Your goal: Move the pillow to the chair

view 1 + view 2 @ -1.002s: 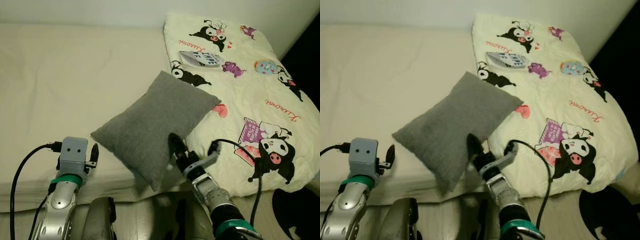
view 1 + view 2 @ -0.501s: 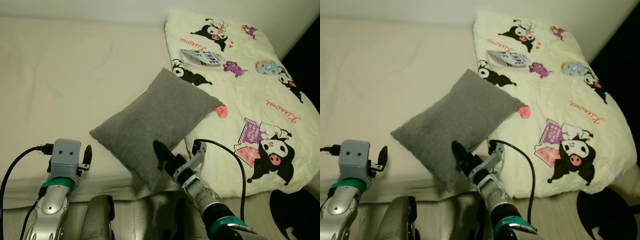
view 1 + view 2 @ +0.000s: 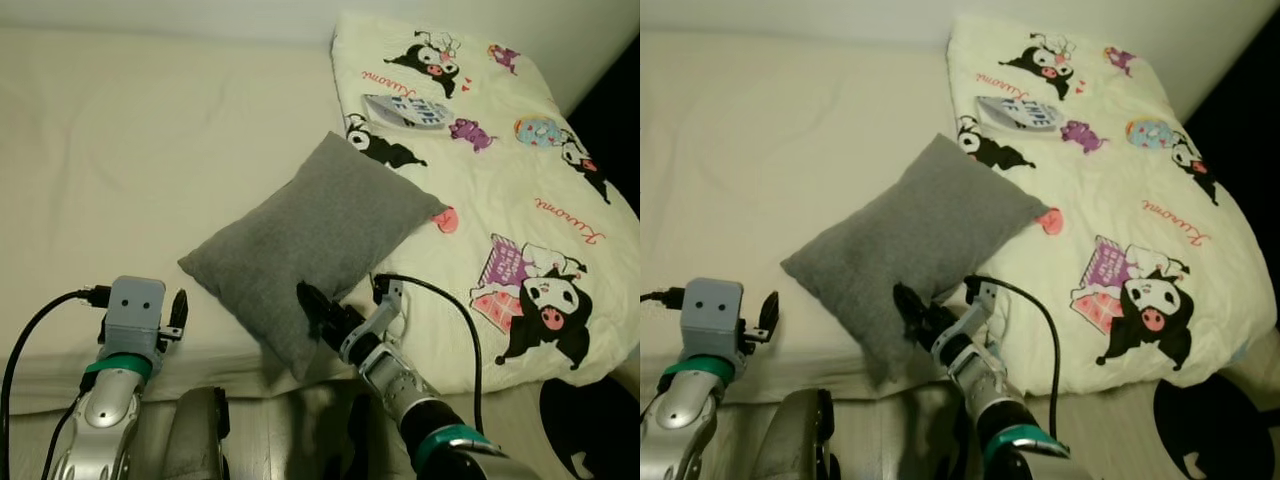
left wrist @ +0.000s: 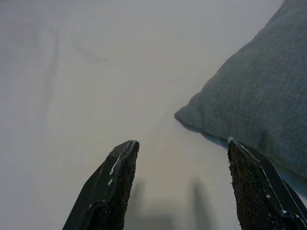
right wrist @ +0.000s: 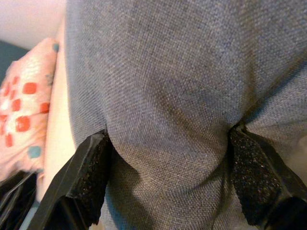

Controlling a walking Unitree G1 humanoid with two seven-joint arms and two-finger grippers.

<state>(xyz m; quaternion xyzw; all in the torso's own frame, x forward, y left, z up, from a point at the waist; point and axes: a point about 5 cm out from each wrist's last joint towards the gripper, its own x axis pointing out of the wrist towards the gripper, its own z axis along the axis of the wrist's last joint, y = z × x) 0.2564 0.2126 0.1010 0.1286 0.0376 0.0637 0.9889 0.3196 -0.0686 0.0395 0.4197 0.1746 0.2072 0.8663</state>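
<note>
Since earlier frame: right gripper (image 3: 318,312) has pushed further in along the near edge of the pillow (image 3: 315,240); one second back it sat at the middle of the pillow's near right edge, now its fingers are sunk in nearer the lower tip. Pillow itself has hardly shifted on the bed.
Pillow: grey, lying flat on the cream bed (image 3: 120,150) at a diagonal, far corner resting against the cartoon-print quilt (image 3: 500,180), near corner close to the mattress edge.
Right gripper: fingers spread wide, one on either side of a fold of grey fabric (image 5: 163,120); cloth bulges between the pads (image 5: 91,177) and dimples at both. Pressed in, not yet pinched closed.
Left gripper: (image 4: 180,187) parted wide, holding nothing, hovering over bare sheet just beside the pillow's left corner (image 4: 184,115).
Step in hand: taking hold of the pillow, by my reading. Lift not begun; chair not in sight.
Next move calls for: closing the right fingers firmly on the bunched fabric, then raising the pillow clear of the bed before turning toward the chair.
Risk: thin pinch of soft cloth may slip; left gripper is near enough to support.
</note>
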